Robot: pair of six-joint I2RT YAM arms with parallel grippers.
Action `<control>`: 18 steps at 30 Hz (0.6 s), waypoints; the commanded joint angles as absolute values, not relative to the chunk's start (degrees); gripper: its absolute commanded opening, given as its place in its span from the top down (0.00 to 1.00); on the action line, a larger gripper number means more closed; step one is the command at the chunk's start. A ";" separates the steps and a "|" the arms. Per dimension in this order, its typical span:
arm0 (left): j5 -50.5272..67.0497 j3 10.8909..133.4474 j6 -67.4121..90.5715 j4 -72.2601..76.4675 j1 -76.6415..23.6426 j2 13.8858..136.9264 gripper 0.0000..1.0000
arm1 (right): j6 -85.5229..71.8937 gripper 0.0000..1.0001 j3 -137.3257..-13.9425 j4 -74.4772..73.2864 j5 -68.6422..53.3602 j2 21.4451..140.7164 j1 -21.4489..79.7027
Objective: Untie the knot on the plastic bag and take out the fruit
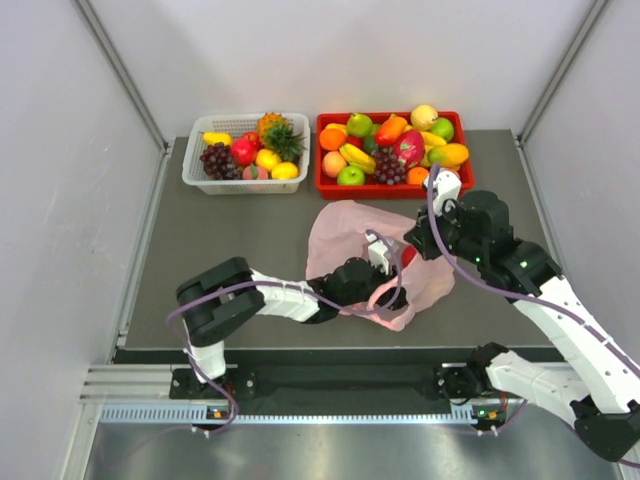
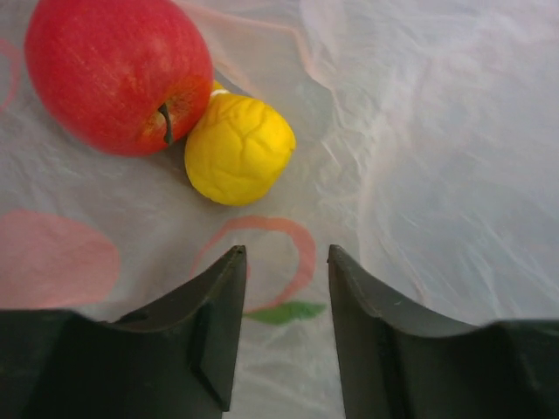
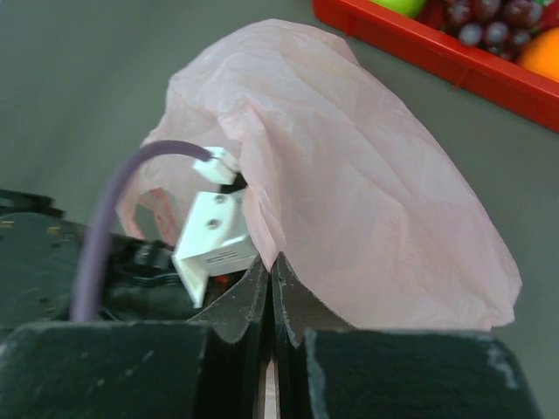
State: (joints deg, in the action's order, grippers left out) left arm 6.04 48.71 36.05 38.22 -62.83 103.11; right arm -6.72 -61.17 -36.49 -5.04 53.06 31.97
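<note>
Reaching deep into the bag (image 3: 376, 201) with the left gripper (image 2: 286, 257), holding it released, grasping nothing, with only crinkled pink film showing in the gap between its fingers (image 2: 214, 332). Facing two of the fruit just ahead of those fingers and a little to their left: a red apple (image 2: 118, 74) farther off, and a lumpy yellow fruit (image 2: 238, 148) nearer, touching the apple's lower right side. Finding both resting on the plastic inside the bag, near the left fingertips but apart from them.

Pinching the bag with the right gripper (image 3: 271, 266), clenching it on a thin fold of pink film at the bag's middle. Holding that fold up just beside the white camera block (image 3: 214, 236) of the left wrist, which is sitting immediately left of the right fingertips with a purple cable (image 3: 113, 218) curving off it. Seeing the bag billowing ahead of the right gripper and off to its right, draping down onto the grey table (image 3: 79, 78).

Not being able to tell where the knot is: not making it out among the folds in any view.

Looking well beyond both grippers to a white basket (image 1: 192, 168) of fruit, far ahead and to the left, and a red tray (image 1: 320, 172) of fruit just beside it, far ahead of the right gripper.
</note>
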 commanded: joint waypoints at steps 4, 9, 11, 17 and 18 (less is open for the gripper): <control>-2.63 49.66 39.64 54.39 -64.42 109.15 0.44 | -5.36 1.00 -63.89 -31.73 -16.34 52.47 31.29; -12.21 51.76 40.95 55.72 -67.15 113.46 0.01 | -4.84 1.00 -64.60 -31.38 -20.12 54.49 31.29; -14.66 51.86 42.62 57.64 -67.50 114.86 0.01 | -4.48 1.00 -64.77 -31.20 -22.13 54.75 31.38; -16.26 48.61 46.66 70.39 -67.50 117.77 0.01 | -2.20 1.00 -65.21 -29.62 -31.52 53.97 31.38; -16.52 48.08 47.37 72.31 -67.50 118.12 0.01 | -1.24 1.00 -65.48 -29.45 -33.29 53.96 31.29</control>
